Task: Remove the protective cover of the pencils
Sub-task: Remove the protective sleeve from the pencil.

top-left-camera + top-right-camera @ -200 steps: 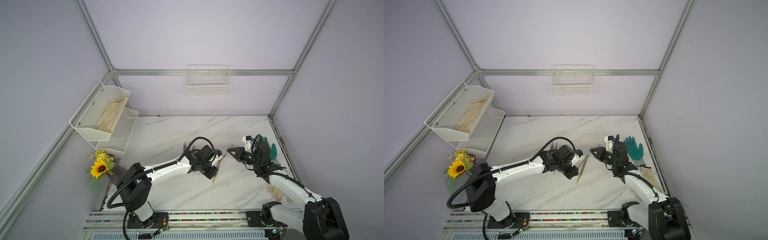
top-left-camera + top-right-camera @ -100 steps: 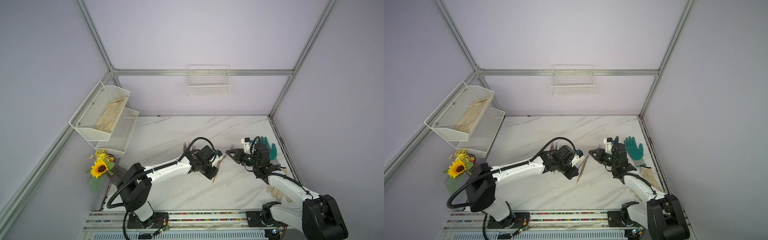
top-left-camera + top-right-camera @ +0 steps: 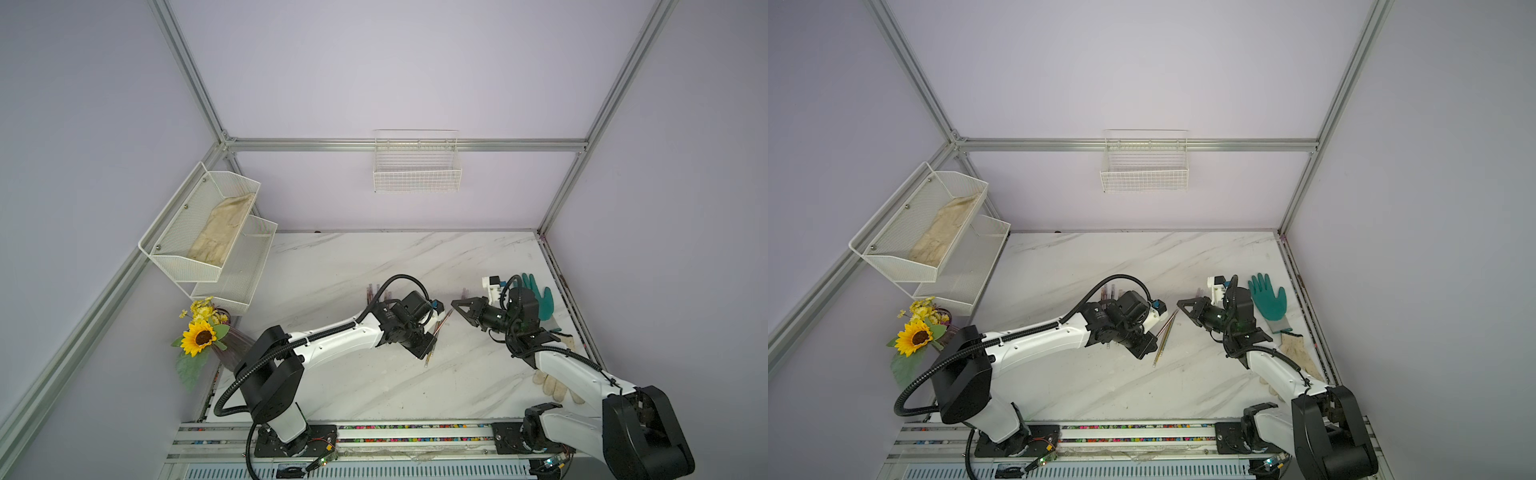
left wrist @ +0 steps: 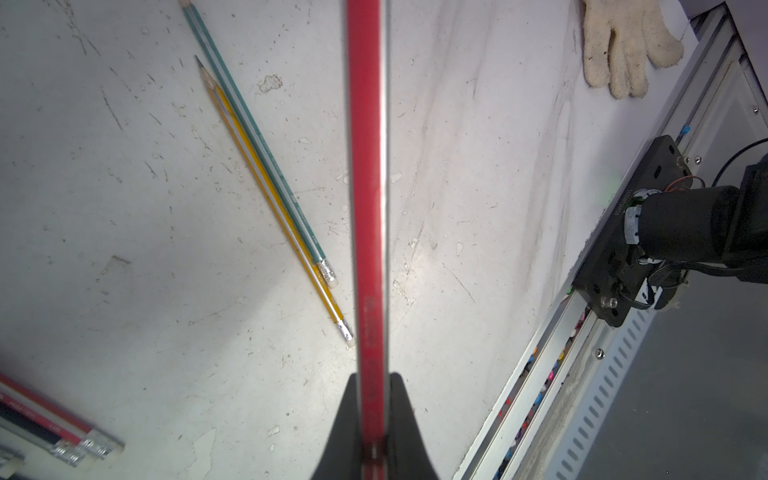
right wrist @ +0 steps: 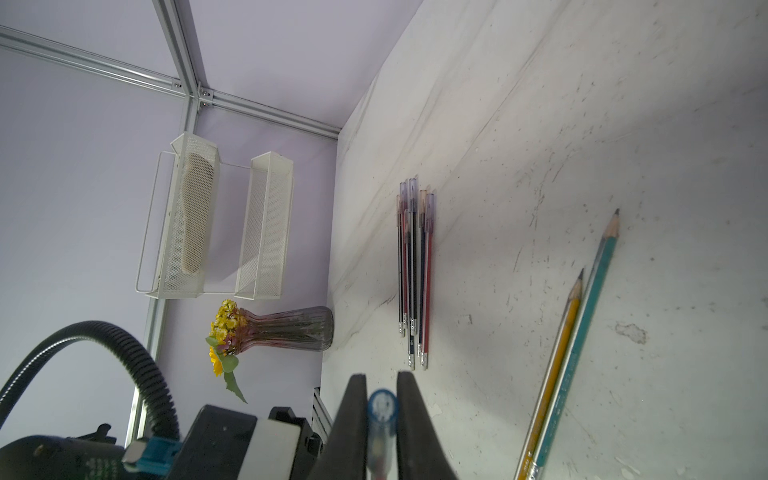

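Note:
My left gripper (image 4: 374,378) is shut on a red pencil (image 4: 368,187), low on its shaft. That pencil (image 3: 1168,322) slants up from the left gripper (image 3: 1144,351) to my right gripper (image 3: 1180,302). My right gripper (image 5: 381,378) is shut on the clear bluish protective cover (image 5: 382,409) at the pencil's far end, and a red blur shows inside the cover. A yellow and a green pencil (image 5: 582,332) lie bare on the table (image 3: 332,270), side by side below the held one. Several capped pencils (image 5: 413,270) lie in a bundle further back.
A teal glove (image 3: 540,299) and a beige glove (image 3: 1296,353) lie by the right arm. The beige glove's fingers lie near the front right edge. A vase with a sunflower (image 3: 203,336), a wire shelf (image 3: 208,232) and a wall basket (image 3: 415,166) are also in view.
My right gripper has edged left to the end of the held pencil, and its jaws have narrowed onto the cover. The left arm has not moved.

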